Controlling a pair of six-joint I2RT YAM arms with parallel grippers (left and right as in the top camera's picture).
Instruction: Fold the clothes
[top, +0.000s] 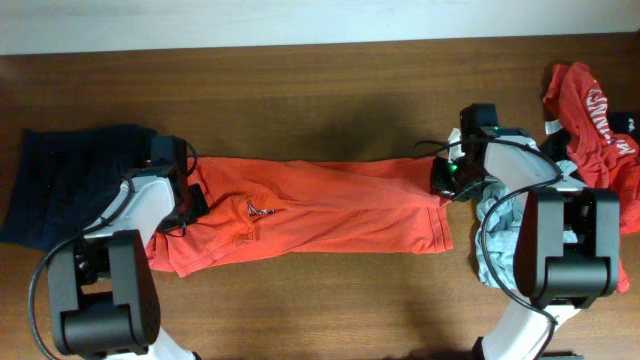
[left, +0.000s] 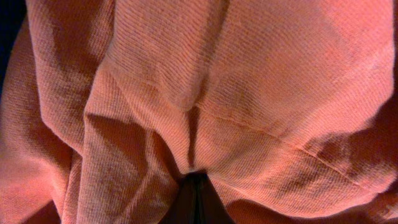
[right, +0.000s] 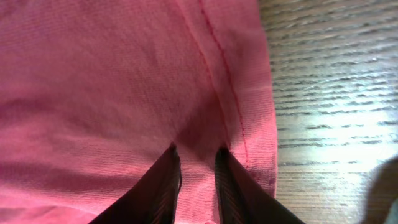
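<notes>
Subject item: one orange shirt (top: 320, 205), laid flat and drawn out lengthwise across the middle of the table (top: 300, 90), running from near the left edge towards the right edge. A small pale emblem (top: 258, 210) shows on its left half. The cloth lies mostly smooth, with folds gathered at the left end.

Left gripper (left: 196, 179): clenched on the left end of the orange shirt. The left wrist view shows the cloth puckered into deep creases that run down into the closed fingertips.

Right gripper (right: 198, 154): part open at the right end of the orange shirt, just inside the stitched hem. Its two fingers (right: 166, 186) stand close together with a small gap between them. Bare wood shows beside the hem.

Surroundings: a dark navy garment (top: 70, 180) lies crumpled at the left edge, partly under the left arm and touching the orange shirt. A red garment (top: 590, 110) with pale lettering sits bunched at the far right corner. A light grey garment (top: 495, 240) lies near the right edge, partly beneath the right arm.
</notes>
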